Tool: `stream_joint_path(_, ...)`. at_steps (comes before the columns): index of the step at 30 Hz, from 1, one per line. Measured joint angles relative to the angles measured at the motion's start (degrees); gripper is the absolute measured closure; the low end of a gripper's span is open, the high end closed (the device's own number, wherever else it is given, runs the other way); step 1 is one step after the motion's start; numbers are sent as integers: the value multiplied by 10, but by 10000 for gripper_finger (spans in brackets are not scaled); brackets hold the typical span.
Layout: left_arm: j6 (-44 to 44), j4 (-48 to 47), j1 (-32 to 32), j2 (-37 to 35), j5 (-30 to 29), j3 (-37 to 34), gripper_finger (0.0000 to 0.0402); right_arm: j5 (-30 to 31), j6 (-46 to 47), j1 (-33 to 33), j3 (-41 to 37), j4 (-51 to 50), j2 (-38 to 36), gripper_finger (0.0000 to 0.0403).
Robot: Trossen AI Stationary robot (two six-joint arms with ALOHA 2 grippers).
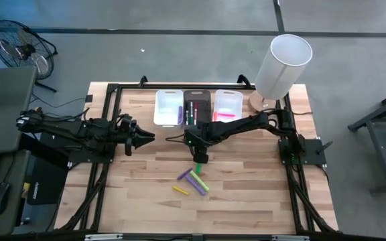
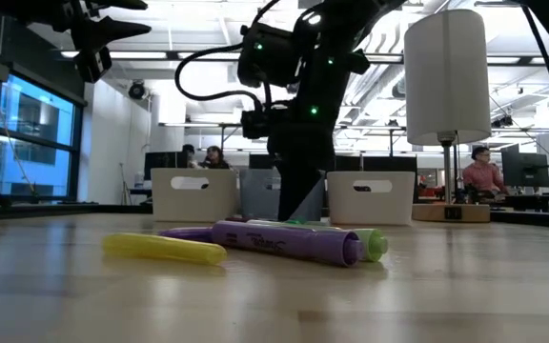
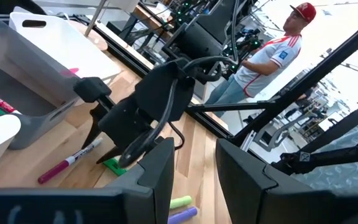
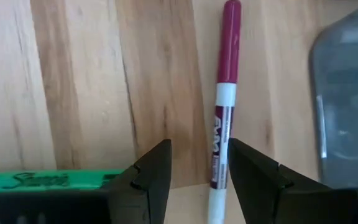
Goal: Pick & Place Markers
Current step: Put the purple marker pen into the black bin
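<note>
I see the right end effector (image 4: 197,171) open over a pink marker (image 4: 222,106) on the surface (image 1: 246,194), beside the dark bin (image 1: 197,107). The left end effector (image 1: 146,137) waits open, well apart.

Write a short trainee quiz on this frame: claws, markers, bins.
1. True or false: the right claw is shut on the magenta-and-white slim plastic marker.
2. How many rectangular plastic bins stand in a row on the wooden table? A two, B three, C four.
3. Fill in: the flat plastic highlighter beside the right claw is ___.
Key: 1 false, it is open above the marker; 2 B; 3 green.
</note>
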Motion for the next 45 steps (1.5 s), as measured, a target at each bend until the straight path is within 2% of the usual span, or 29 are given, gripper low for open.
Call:
stream_joint_path(12, 0, 0, 0, 0, 15, 0, 285, -30, 82, -9, -27, 4, -4, 260)
stream_joint_path(21, 0, 0, 0, 0, 27, 0, 285, -44, 107, 0, -34, 1, -4, 261)
stream_joint_path(36, 0, 0, 0, 0, 30, 0, 285, 26, 84, 3, -3, -43, 0, 261)
stream_joint_path(45, 1, 0, 0, 0, 31, 0, 285, -8, 200, 4, -3, -75, 0, 261)
